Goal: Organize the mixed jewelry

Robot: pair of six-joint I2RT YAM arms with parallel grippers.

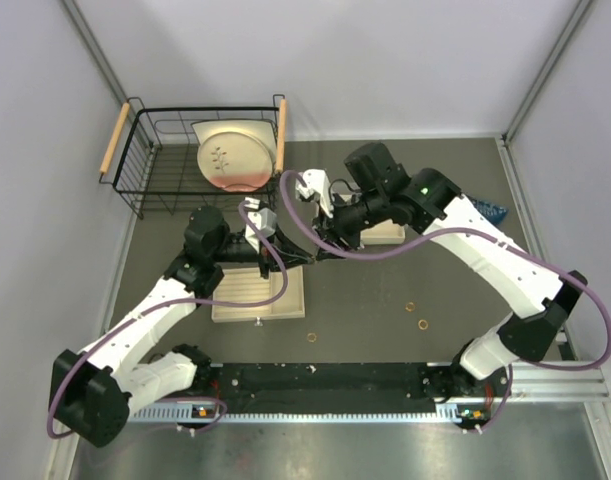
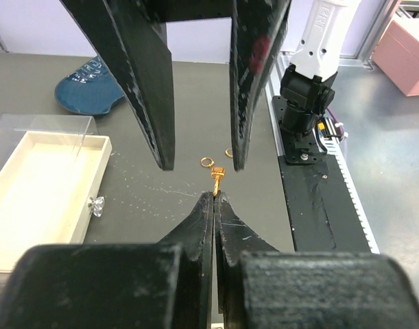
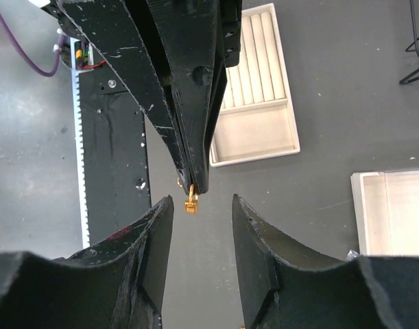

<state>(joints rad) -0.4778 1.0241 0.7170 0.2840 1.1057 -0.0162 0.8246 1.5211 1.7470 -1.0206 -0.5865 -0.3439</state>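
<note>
The left gripper's (image 2: 214,197) jaws are pressed together with no gap, and their tips pinch one end of a small gold-coloured jewelry piece (image 2: 217,177). The piece sticks out past the tips, raised over the dark grey worktop (image 1: 375,300). The right gripper (image 3: 202,199) faces it from the opposite side with its jaws parted to a moderate width and nothing between the pads but air and that piece. In the right wrist view the piece sits in the gap at the level of the fingertips, nearer one finger than the other and touching neither.

The piece is elongated. Its long axis runs in line with the left jaws, pointing straight away from them into the opening of the right jaws, and a small looped head sits at its free end.

Two loose gold-coloured rings (image 2: 206,162) lie flat on the worktop just beyond it. A beige ridged tray (image 1: 247,292) lies under the left arm.
</note>
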